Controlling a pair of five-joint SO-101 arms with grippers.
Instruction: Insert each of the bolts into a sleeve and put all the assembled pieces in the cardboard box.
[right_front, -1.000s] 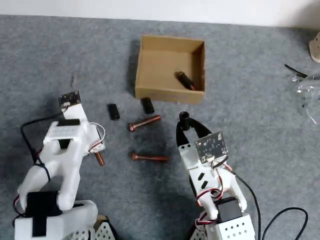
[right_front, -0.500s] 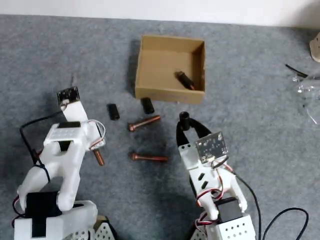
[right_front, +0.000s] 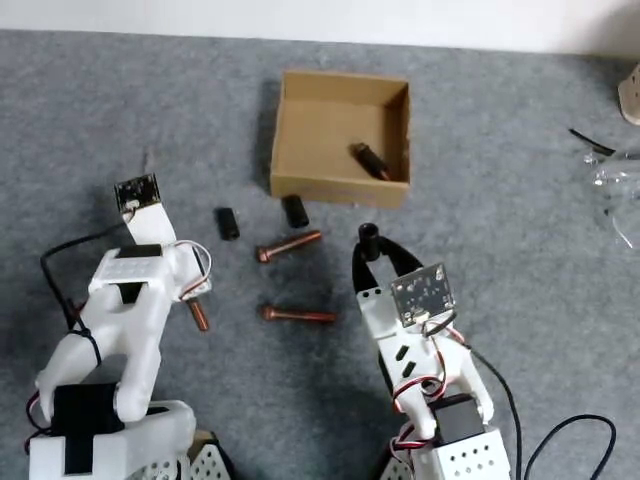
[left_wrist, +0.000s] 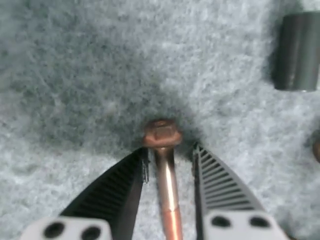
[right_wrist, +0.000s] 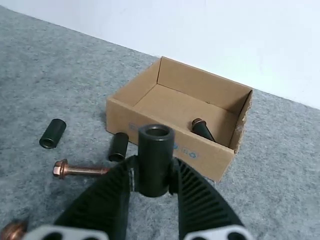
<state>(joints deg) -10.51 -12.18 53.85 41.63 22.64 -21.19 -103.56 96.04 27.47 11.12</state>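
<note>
My left gripper is open low over the carpet, a finger on each side of a copper bolt with small gaps; in the high view this bolt lies beside the left arm. My right gripper is shut on a black sleeve, held upright in front of the cardboard box. One assembled piece lies in the box. Two loose bolts and two loose sleeves lie between the arms and the box.
Grey carpet covers the table. Clear plastic bits and a black wire lie at the far right edge. A black cable loops beside the right arm's base. Open carpet lies left of the box.
The left arm's wrist has shifted slightly away and to the left, and the bolt at its fingers barely moved. The right arm and its sleeve have kept still.
</note>
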